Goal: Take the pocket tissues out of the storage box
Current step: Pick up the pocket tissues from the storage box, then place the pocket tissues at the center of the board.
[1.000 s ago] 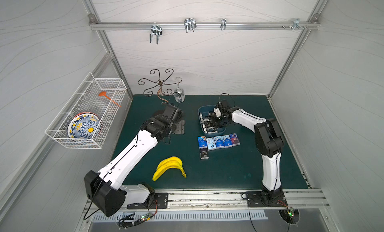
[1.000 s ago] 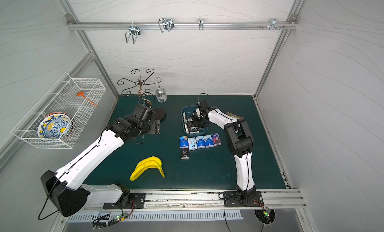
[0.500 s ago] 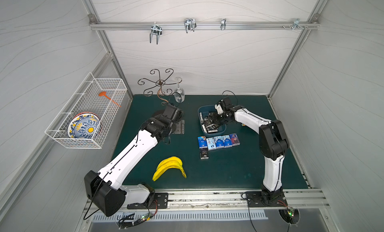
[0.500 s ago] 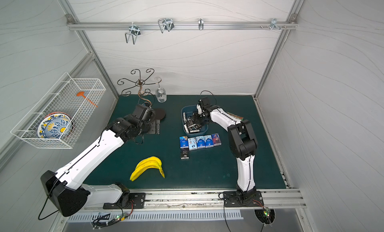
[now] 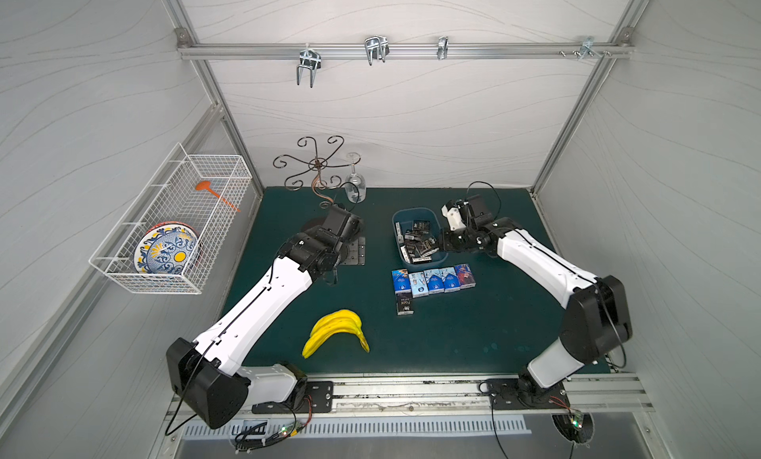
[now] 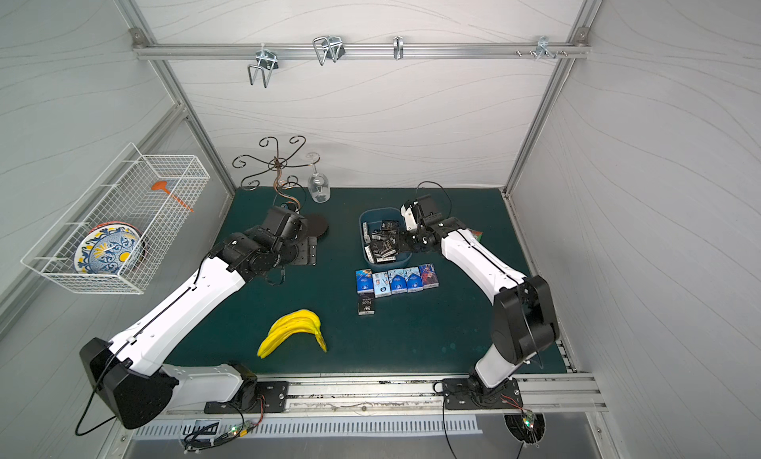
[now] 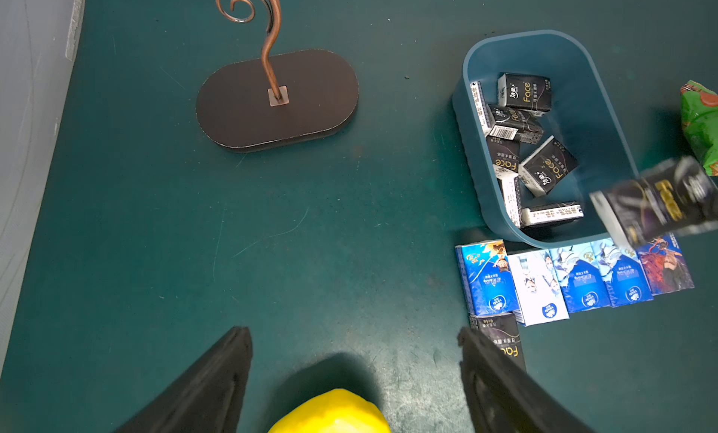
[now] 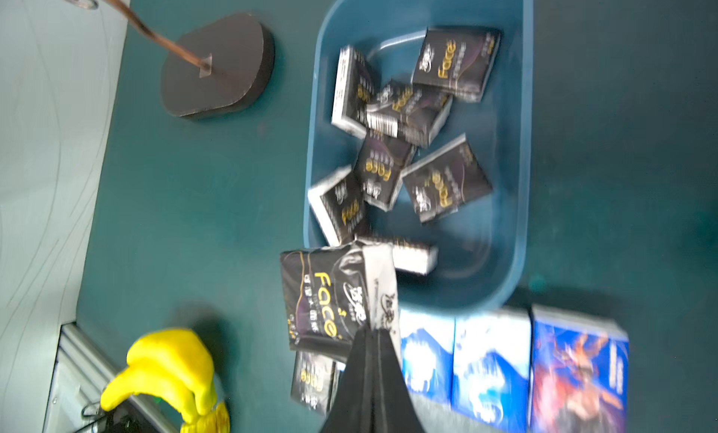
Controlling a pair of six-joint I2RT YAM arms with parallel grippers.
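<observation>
Clenched tight on one black packet (image 8: 322, 299) of the pocket tissues: the right fingers (image 8: 375, 336), gripping its white end, with the gold "Face" lettering upward. Held tilted over the corner of the storage box (image 8: 520, 139) nearest the row on the surface, overlapping the rim in the right wrist view. Blurred in the left wrist view (image 7: 656, 202), above that same edge. Hard to pick out behind the arm in both top views.

Inside the box, about seven more black packets (image 8: 443, 178), jumbled: some flat, some on edge against the wall toward the stand.

Out on the green surface (image 5: 473, 333), just beside the near wall of the box (image 5: 412, 211), a row of five coloured packets (image 5: 433, 280), side by side and touching: four blue-and-white, one purple-blue at the end toward the right arm. Just in front of the row's other end, a single black packet (image 5: 405, 303) lying flat.

Spread wide with nothing between them: the left fingers (image 7: 217, 376), hovering above the surface near the dark oval base (image 7: 276, 97) of the curly metal stand (image 5: 319, 163), well apart from the box. Below them, at the edge of the left wrist view, the yellow bananas (image 7: 330, 411).

Beyond the box on the right arm's side, a green-orange snack bag (image 7: 699, 124). On the left wall, a white wire basket (image 5: 181, 214) with a patterned plate (image 5: 166, 251) inside.
</observation>
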